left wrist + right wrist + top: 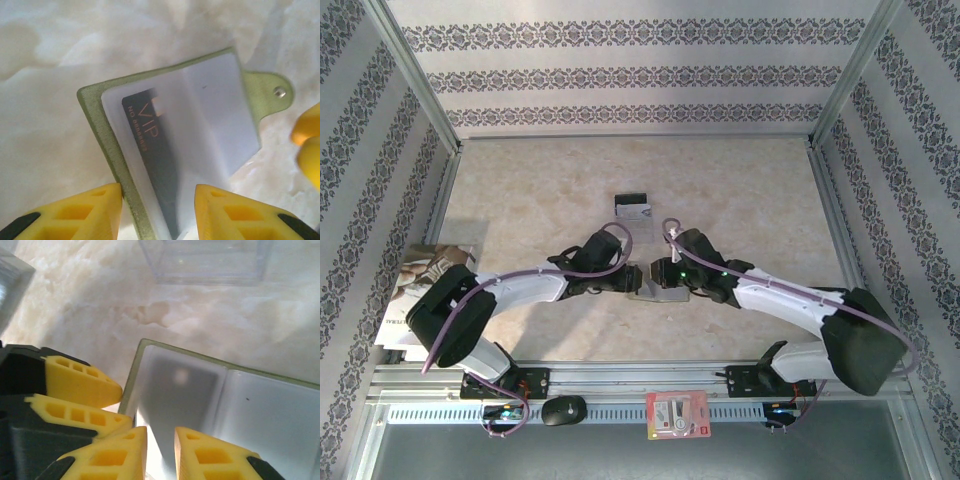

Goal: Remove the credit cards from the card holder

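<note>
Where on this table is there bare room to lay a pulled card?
Bare table runs from the cards out to both side walls, and between the arm bases. Crowded at centre, where the left gripper and right gripper meet at the holder; a booklet covers the left edge.

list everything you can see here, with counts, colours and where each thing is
card holder: 1, olive green with greyish pockets, open on the table between the grippers
VIP card: 1, black, inside a holder pocket
loose cards: number unclear, black and silver-grey, on the table beyond the holder
clear box: 1, transparent, on the table beyond the holder
magazine: 1, pale cover, left table edge
computer mouse: 1, black, front rail
packet: 1, red and white, front rail
table: 1, beige marble
left gripper: 1, yellow fingers, open astride the holder
right gripper: 1, yellow fingers, narrow gap over a pocket, grip unclear
</note>
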`<state>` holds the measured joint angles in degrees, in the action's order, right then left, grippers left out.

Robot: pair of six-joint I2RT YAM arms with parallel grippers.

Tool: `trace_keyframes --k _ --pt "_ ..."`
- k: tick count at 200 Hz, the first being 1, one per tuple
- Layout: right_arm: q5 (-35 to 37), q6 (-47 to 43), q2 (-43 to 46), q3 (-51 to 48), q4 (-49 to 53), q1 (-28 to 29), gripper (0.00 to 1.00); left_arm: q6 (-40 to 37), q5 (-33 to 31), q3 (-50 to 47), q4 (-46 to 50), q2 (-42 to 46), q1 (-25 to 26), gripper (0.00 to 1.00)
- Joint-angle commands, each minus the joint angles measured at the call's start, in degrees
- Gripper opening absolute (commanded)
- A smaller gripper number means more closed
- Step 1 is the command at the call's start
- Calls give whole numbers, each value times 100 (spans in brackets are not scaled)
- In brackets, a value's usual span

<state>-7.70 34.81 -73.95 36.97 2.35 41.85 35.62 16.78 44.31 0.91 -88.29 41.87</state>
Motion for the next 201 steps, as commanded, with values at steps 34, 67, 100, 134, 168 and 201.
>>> trace_keyframes --k 34,67,100,134,168,201 --pt "207 11 626 -502 142 -178 24 -262 150 511 711 -351 146 42" --pt "-175 -588 -53 -111 349 43 33 -121 -296 168 710 -150 115 43" --pt "350 -1126 -735 458 603 617 34 136 -672 -533 543 536 -259 48" --pt "874 -1570 -1421 1202 1148 966 34 165 -1100 -1001 656 1389 -499 60" --pt "1382 -1704 -2003 1606 1663 1112 34 202 -1221 -1271 662 1876 -555 65" --pt "1368 -1732 -2395 1699 1831 1200 33 209 -1118 -1366 616 1867 -651 65"
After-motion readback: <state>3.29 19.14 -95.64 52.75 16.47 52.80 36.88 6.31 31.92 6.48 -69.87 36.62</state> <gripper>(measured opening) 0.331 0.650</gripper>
